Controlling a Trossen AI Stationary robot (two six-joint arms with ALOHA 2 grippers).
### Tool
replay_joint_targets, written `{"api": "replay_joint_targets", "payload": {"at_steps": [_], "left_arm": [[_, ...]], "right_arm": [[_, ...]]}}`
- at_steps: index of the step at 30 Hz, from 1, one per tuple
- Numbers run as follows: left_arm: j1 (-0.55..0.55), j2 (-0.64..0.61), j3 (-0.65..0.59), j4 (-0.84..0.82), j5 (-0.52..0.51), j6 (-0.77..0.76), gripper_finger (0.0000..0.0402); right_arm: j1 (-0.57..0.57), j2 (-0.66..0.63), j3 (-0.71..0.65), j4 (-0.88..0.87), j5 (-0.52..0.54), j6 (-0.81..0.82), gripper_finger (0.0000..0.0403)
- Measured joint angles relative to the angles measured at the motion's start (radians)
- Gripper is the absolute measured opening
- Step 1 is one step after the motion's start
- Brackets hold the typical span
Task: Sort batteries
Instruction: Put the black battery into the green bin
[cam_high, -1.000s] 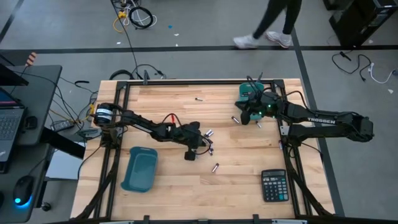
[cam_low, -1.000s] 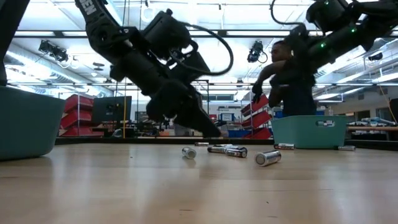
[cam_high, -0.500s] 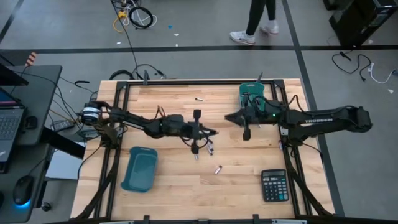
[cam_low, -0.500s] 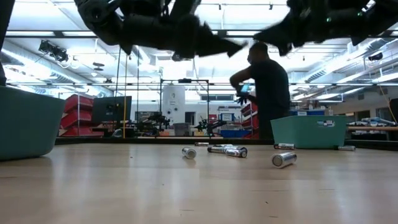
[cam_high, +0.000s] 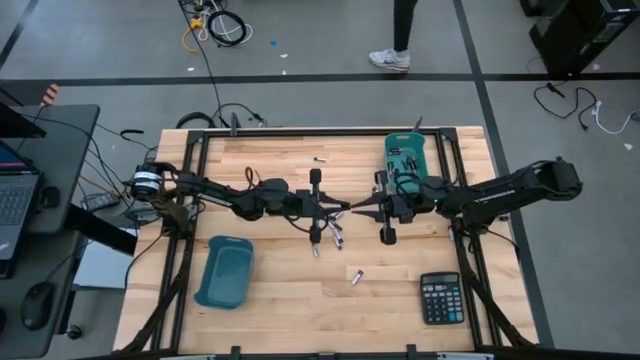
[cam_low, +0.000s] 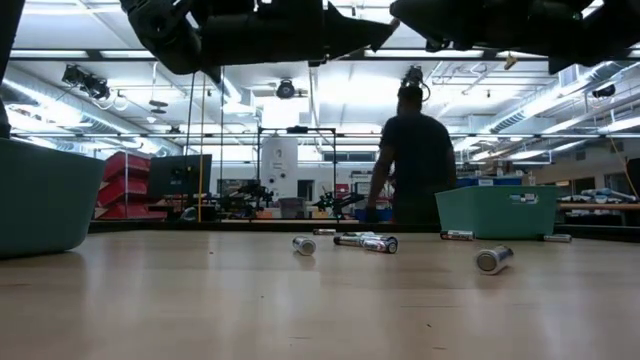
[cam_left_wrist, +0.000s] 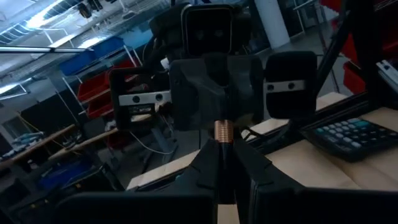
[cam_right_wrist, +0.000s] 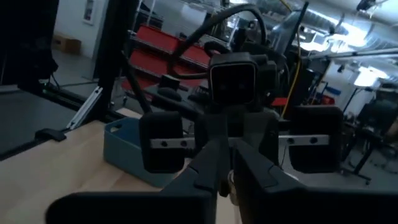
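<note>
Mid-table now, both grippers tip-to-tip.

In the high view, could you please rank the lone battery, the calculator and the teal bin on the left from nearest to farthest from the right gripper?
From the right gripper at mid-table:
1. The lone battery, just toward the front edge.
2. The calculator, at the front right corner.
3. The teal bin, far across on the left.

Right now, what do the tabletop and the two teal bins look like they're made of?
The tabletop looks like pale wood planks with visible grain and seams, lightly sheened. The bin on the left and the bin at the back right look like matte moulded plastic: uniform teal, rounded corners. Likely, not certain.
</note>
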Motion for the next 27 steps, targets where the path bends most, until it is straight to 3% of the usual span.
{"api": "replay_joint_targets", "payload": {"at_steps": [8,13,27], "left_arm": [[0.0,0.0,0.0,0.018,0.005,0.0,0.0017],[0.0,0.002,-0.001,0.075,0.095,-0.008,0.0017],[-0.008,0.0,0.0,0.072,0.054,-0.01,0.0017]], "right_arm": [[0.012,0.062,0.0,0.118,0.049,-0.024,0.0107],[0.011,0.081,0.001,0.124,0.057,-0.028,0.0134],[0.011,0.093,-0.001,0.124,0.067,-0.071,0.0115]]}}
